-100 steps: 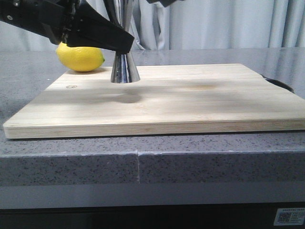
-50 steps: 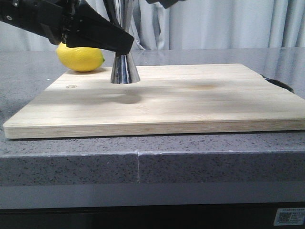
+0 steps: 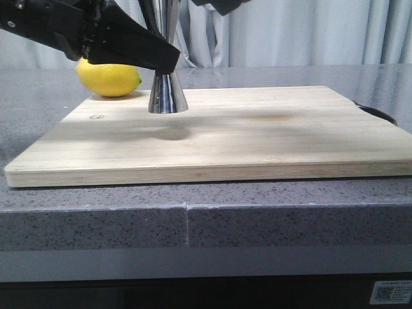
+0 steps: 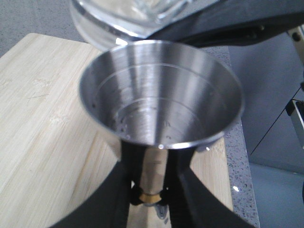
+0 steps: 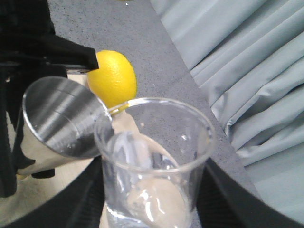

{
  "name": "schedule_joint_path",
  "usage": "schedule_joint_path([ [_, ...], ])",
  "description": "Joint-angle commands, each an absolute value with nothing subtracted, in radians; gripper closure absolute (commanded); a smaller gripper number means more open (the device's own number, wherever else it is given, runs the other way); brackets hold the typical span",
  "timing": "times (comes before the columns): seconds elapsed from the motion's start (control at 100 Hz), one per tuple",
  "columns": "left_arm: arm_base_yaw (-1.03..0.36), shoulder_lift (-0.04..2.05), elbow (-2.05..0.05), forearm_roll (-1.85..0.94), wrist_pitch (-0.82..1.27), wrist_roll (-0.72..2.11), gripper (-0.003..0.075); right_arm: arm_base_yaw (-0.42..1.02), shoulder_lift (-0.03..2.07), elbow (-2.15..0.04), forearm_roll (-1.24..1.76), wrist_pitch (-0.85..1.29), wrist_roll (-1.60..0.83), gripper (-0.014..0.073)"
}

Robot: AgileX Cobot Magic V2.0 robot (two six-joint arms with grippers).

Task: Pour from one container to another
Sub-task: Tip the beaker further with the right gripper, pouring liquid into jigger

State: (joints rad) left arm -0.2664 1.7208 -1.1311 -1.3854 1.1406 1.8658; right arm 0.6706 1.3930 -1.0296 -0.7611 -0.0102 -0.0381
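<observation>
Though the front crops it, wrist views show beaker [image 5: 154, 166] over jigger [image 4: 159, 95].

We see a pale wooden cutting board [image 3: 219, 132] lying flat on a grey speckled stone surface [image 3: 193, 219], its near long edge close to the surface's front edge. A small round mark sits near the board's far-left corner. A dark handle-like shape [image 3: 380, 114] shows just past the board's right end; we cannot tell what it is. A yellow lemon [image 3: 108, 78] rests on the board's far-left corner, its pointed tip turned right. Grey-white pleated curtains [image 3: 296, 32] hang behind the far edge. A white label [image 3: 391, 293] sits low on the dark front panel, at the right.
</observation>
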Motion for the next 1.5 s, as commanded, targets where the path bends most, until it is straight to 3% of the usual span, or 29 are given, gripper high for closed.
schedule_joint_path([
  [0.0, -0.273, 1.668, -1.163, -1.460, 1.190, 1.860, 0.0730, 0.676, 1.353, -1.070, -0.776, -0.078, -0.041, 0.0377],
  [1.49, -0.273, 1.668, -1.163, -1.458, 1.190, 1.860, 0.0730, 0.682, 1.353, -1.099, -0.910, -0.051, -0.041, 0.0377],
])
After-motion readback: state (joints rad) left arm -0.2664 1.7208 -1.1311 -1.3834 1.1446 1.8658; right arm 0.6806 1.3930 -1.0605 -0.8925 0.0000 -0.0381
